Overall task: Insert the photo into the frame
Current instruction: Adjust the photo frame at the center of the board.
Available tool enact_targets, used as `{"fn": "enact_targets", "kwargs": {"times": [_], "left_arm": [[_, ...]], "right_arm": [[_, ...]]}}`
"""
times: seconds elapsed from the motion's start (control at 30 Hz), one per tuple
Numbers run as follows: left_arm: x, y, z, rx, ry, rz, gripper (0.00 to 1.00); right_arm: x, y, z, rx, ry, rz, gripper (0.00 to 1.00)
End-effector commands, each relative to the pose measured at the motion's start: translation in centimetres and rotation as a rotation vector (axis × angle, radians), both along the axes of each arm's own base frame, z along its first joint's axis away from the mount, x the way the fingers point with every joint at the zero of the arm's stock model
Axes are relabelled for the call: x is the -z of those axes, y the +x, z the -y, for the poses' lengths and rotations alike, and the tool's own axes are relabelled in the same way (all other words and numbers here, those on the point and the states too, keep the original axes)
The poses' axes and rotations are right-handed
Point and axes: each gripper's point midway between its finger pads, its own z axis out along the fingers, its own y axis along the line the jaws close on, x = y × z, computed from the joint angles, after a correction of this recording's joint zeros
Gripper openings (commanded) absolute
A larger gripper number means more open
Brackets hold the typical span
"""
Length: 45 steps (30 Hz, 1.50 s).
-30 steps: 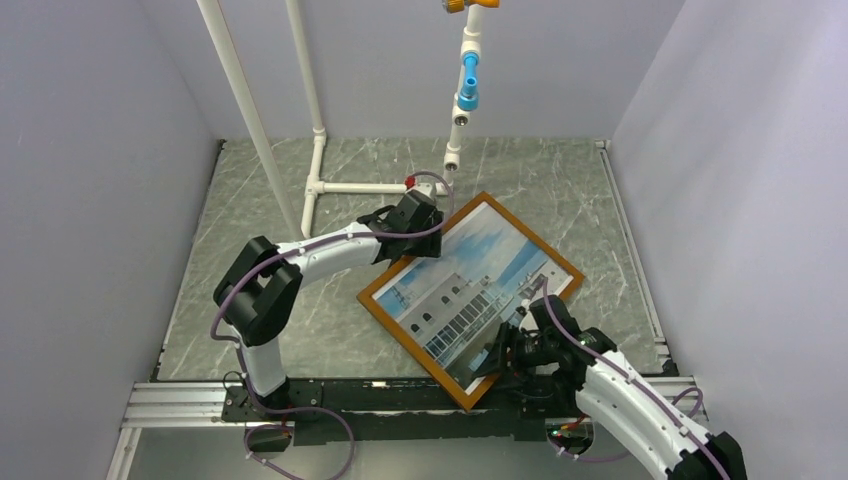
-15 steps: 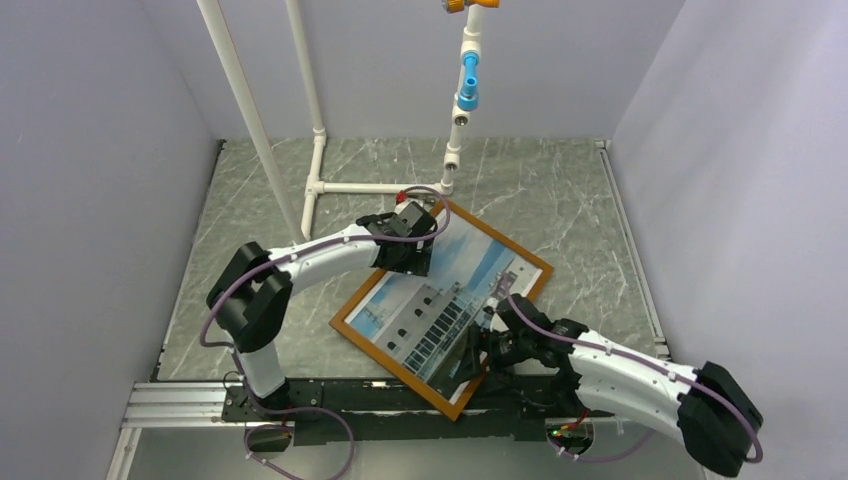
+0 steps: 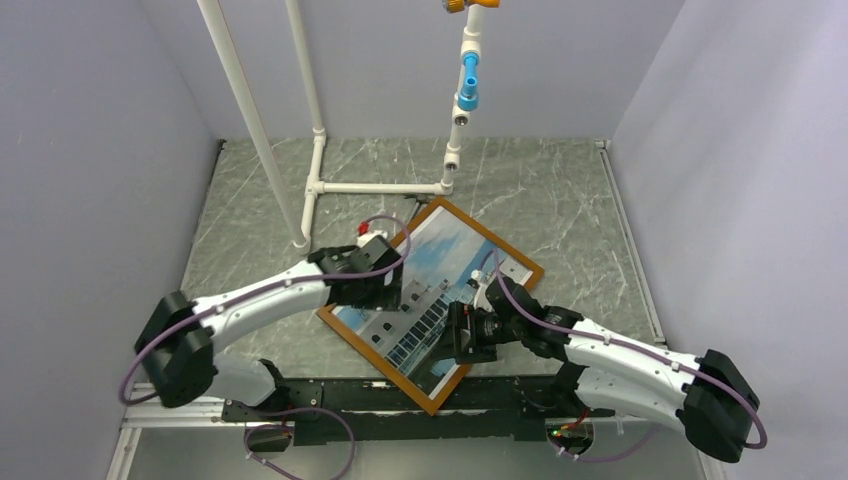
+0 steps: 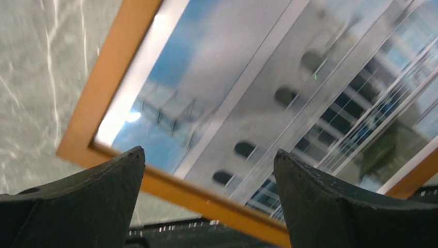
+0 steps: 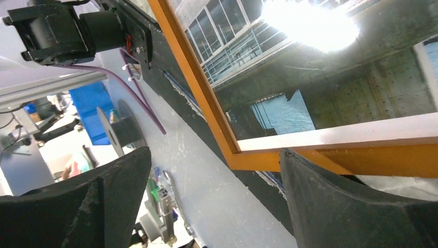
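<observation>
Fingers (image 4: 77, 201) of left gripper (image 4: 209, 152) and right gripper (image 5: 215, 151) gape wide, gripping nothing; the photo (image 3: 445, 255) lies inside the frame (image 3: 490, 235), so the task looks done.

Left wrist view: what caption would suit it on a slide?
Open left claw poised over the photo lying inside its orange-brown frame.

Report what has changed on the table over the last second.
The orange-brown wooden picture frame, with the glossy building photo in it, slid left. Both arms swung left with it; the left gripper and right gripper now hang open over it, holding nothing. Photo still in frame; white pipe stand unmoved.
</observation>
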Motion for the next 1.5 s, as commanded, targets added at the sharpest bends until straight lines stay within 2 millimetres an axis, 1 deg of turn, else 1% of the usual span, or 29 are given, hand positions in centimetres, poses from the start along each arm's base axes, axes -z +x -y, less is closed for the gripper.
{"fn": "enact_targets", "kwargs": {"times": [0.0, 0.13, 0.2, 0.33, 0.4, 0.47, 0.53, 0.6, 0.67, 0.73, 0.8, 0.9, 1.0, 1.1, 1.13, 1.2, 1.27, 1.33, 1.47], "left_arm": [[-0.8, -3.5, -1.0, -0.064, -0.158, -0.051, 0.97], [-0.5, -5.9, -1.8, -0.111, -0.263, -0.088, 0.97], [0.0, -6.9, -2.4, -0.143, -0.285, -0.108, 0.97], [1.3, -8.6, -3.4, -0.194, -0.311, -0.160, 0.97], [2.4, -9.3, -3.9, -0.222, -0.317, -0.185, 0.97], [2.9, -9.8, -4.0, -0.245, -0.335, -0.199, 0.97], [3.5, -10.2, -4.0, -0.264, -0.362, -0.212, 0.97], [4.1, -10.4, -3.7, -0.276, -0.402, -0.220, 0.97], [4.6, -10.5, -3.3, -0.284, -0.450, -0.222, 0.97], [5.2, -10.3, -3.0, -0.298, -0.485, -0.216, 0.97], [5.4, -10.3, -2.5, -0.296, -0.515, -0.221, 0.96], [5.6, -10.3, -2.3, -0.294, -0.512, -0.226, 0.96], [5.4, -10.0, -2.0, -0.282, -0.509, -0.222, 0.96], [5.2, -9.6, -1.3, -0.268, -0.520, -0.219, 0.95], [5.4, -9.5, -1.1, -0.263, -0.516, -0.223, 0.95], [5.3, -9.3, -0.7, -0.255, -0.512, -0.228, 0.94], [5.2, -9.1, -0.4, -0.246, -0.507, -0.227, 0.94], [5.1, -8.8, 0.0, -0.237, -0.509, -0.224, 0.93], [4.1, -7.8, 0.7, -0.201, -0.503, -0.187, 0.91]], "right_arm": [[-2.7, 2.2, 0.3, 0.029, -0.032, 0.154, 0.99], [-3.7, 4.1, 0.8, 0.013, -0.083, 0.236, 1.00], [-4.0, 5.9, 1.5, 0.020, -0.111, 0.253, 1.00], [-4.7, 11.2, 3.6, 0.065, -0.129, 0.286, 1.00], [-4.9, 14.0, 4.8, 0.100, -0.158, 0.296, 1.00], [-5.2, 17.2, 5.7, 0.132, -0.190, 0.310, 1.00], [-5.0, 19.7, 6.7, 0.164, -0.218, 0.306, 1.00], [-4.6, 22.3, 7.9, 0.205, -0.243, 0.305, 1.00], [-3.8, 24.9, 9.3, 0.254, -0.285, 0.312, 1.00], [-2.8, 27.1, 10.4, 0.297, -0.306, 0.297, 1.00], [-2.0, 29.1, 11.2, 0.325, -0.319, 0.280, 1.00], [-0.8, 31.8, 12.2, 0.334, -0.378, 0.288, 1.00], [0.4, 34.1, 13.2, 0.338, -0.446, 0.300, 1.00], [1.9, 35.5, 13.4, 0.319, -0.463, 0.289, 1.00], [2.7, 35.6, 13.2, 0.306, -0.464, 0.277, 1.00], [3.7, 35.4, 12.9, 0.285, -0.449, 0.252, 1.00], [4.3, 34.7, 12.2, 0.261, -0.407, 0.233, 1.00], [4.7, 33.5, 11.5, 0.244, -0.362, 0.208, 1.00], [5.0, 30.3, 10.7, 0.218, -0.283, 0.163, 1.00]]}}
